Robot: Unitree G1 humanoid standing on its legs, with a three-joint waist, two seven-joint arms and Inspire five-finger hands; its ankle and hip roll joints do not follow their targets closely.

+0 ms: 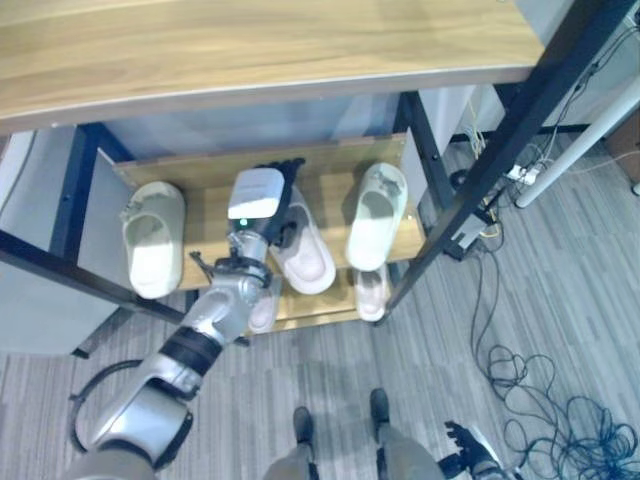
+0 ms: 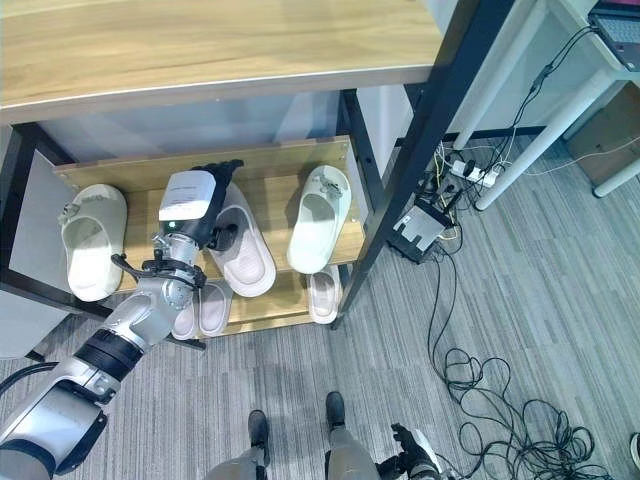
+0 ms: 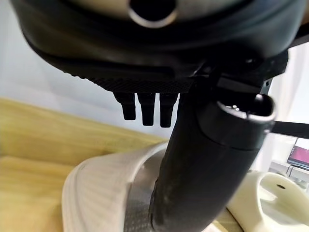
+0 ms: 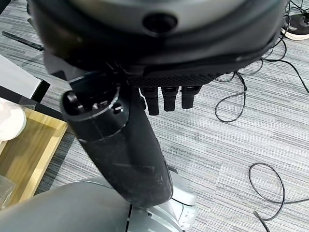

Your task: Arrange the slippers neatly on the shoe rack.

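Pale pink foam slipper (image 2: 245,250) on wooden shoe rack shelf (image 2: 290,160), middle, angled; cream moulded slipper (image 2: 318,217) right. Left hand (image 2: 205,200) over toe end, thumb against it, grasp unclear. Right hand (image 4: 145,96) relaxed, low right. Risk: skewed push knocking neighbour.

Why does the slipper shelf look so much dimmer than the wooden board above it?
Left eye view: the top board catches the room light and shades the lower shelf. Left wrist view: the robot hand looms dark against the pale slipper.
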